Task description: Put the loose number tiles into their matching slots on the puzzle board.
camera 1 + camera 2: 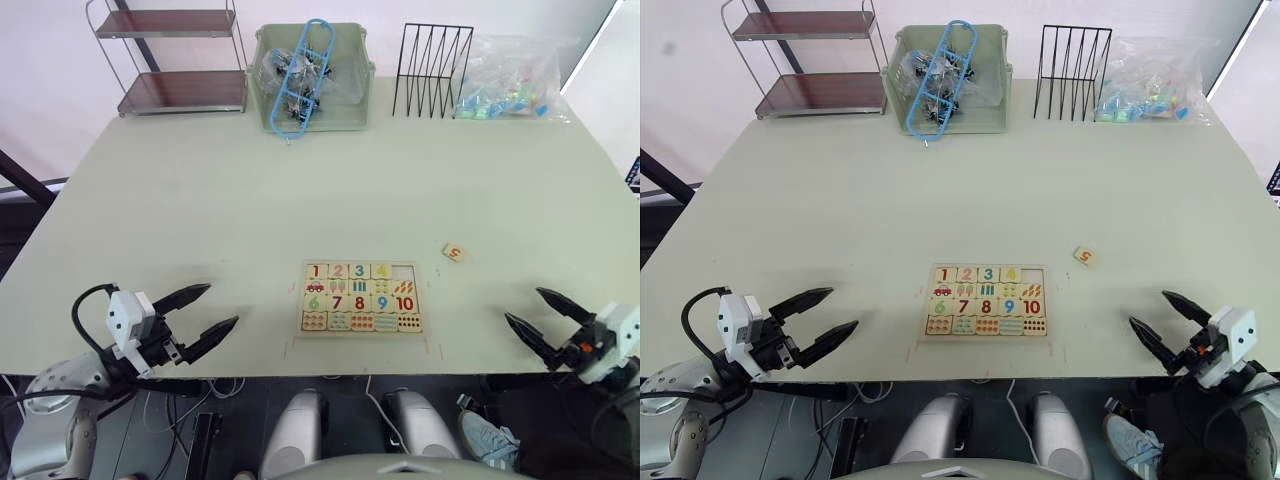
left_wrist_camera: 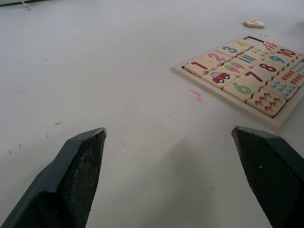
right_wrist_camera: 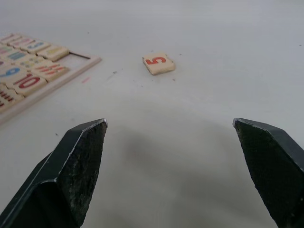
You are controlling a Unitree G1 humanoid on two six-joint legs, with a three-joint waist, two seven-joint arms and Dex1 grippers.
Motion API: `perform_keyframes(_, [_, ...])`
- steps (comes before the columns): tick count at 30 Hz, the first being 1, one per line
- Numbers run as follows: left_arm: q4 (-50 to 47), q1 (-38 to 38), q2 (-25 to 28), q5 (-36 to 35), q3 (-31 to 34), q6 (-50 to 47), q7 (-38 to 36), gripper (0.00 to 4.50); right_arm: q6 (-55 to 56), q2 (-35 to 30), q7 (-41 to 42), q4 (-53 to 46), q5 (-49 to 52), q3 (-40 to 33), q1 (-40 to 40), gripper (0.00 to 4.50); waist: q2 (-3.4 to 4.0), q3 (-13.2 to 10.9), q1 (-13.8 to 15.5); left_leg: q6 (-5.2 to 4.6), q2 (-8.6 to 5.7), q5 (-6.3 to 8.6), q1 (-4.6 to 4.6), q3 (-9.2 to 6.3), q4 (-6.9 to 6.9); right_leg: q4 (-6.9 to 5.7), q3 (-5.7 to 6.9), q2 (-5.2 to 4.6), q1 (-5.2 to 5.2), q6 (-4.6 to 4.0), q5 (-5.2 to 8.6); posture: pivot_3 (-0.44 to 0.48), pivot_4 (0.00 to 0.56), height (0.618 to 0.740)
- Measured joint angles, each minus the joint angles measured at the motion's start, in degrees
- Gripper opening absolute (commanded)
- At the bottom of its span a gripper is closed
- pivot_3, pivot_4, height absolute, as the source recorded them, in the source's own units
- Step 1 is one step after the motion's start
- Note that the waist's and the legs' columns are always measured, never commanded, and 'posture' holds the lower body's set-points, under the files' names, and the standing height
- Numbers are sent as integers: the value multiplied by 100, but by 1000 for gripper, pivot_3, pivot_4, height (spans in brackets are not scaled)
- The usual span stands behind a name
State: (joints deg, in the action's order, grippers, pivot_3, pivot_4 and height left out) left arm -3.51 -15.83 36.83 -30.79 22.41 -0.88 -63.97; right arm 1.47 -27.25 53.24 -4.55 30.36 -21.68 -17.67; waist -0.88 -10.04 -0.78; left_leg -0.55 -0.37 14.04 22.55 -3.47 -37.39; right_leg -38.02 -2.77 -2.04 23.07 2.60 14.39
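Near the front edge of the desk lies the puzzle board, with tiles 1, 2, 3 and 4 in its top row and the last slot bare. The red 5 tile lies loose just beside the board's far right corner. The left gripper and right gripper hang at the front corners, both spread wide and holding nothing.

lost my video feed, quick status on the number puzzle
Left hand and right hand open, empty, near table edge. Tiles 1 to 4 seated; 5 tile loose right of board, its slot open. Path clear.
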Motion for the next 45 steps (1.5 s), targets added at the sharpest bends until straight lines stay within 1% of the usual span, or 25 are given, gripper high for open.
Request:
perform_keyframes(1, [-3, 4, 2, -2, 0, 0, -11, 4500, -41, 57, -57, -85, 11, 57, -4, 4448, 1, 1, -1, 0, 1, 0, 0, 0, 0, 0, -1, 0, 0, 0, 0, 0, 150, 739])
perform_keyframes(5, [-53, 55, 57, -52, -9, 0, -160, 4500, -597, 318, -820, -818, -14, 341, -25, 4448, 1, 1, 0, 0, 1, 0, 0, 1, 0, 0, -1, -3, 1, 0, 0, 0, 150, 739])
perform_keyframes(8, [-56, 143, 136, -95, -15, -4, -278, 4500, -1101, 508, -1483, -1347, -92, 613, 48, 4448, 1, 1, 1, 0, 1, 0, 1, -2, 0, 0, 2, -2, 1, -1, 1, 0, 150, 739])
perform_keyframes(11, [-104, 305, 199, -102, -53, -24, -366, 4500, -1774, 748, -2249, -1833, -238, 1080, 256, 4448, 1, 1, -1, 0, 1, 0, 2, -3, 0, 1, 2, -2, 2, -1, 0, 0, 150, 739])
perform_keyframes(12, [-110, 320, 203, -102, -54, -29, -374, 4500, -1826, 767, -2313, -1853, -251, 1110, 280, 4448, 1, 2, -1, 0, 1, 0, 3, -3, 0, 1, 3, -2, 2, -2, 1, 0, 150, 739])
perform_keyframes(15, [-192, 397, 234, -132, -54, -103, -437, 4500, -2405, 901, -2969, -1974, -401, 1357, 574, 4448, 1, 1, -2, 0, -2, 0, 5, -1, 0, 2, 2, 1, 3, -1, 0, 0, 150, 739])
perform_keyframes(18, [-211, 429, 267, -158, -55, -146, -512, 4500, -2861, 907, -3330, -2056, -533, 1552, 840, 4448, 1, 2, -5, 0, -2, 0, 5, -4, 0, 1, 5, 3, 4, -1, 0, 0, 150, 739])
perform_keyframes(24, [-295, 429, 435, -346, -48, -317, -763, 4500, -3306, 917, -3703, -2041, -803, 1843, 1326, 4448, 1, 2, -15, 0, -2, 0, 6, -3, 0, 1, 6, 13, 4, -1, 0, 0, 150, 739])
perform_keyframes(28, [-477, 397, 552, -559, -22, -478, -960, 4500, -3524, 1034, -3973, -1936, -970, 1857, 1614, 4448, 1, 2, -13, 0, -3, 0, 8, -5, 0, 2, 10, 14, 5, -1, 0, 0, 150, 739])
perform_keyframes(36, [-482, 356, 605, -643, 36, -501, -1016, 4500, -3708, 1159, -4241, -1952, -1114, 1842, 1643, 4448, -1, 3, -21, 0, -3, 0, 7, -5, 0, 1, 9, 15, 5, -1, 0, 0, 150, 739])
perform_keyframes(45, [-480, 400, 609, -645, 39, -495, -1086, 4500, -3704, 1224, -4255, -2148, -1218, 1870, 1478, 4448, -1, 2, -21, 0, -3, 0, 8, -5, 0, 1, 9, 16, 5, -1, 0, 0, 150, 739])
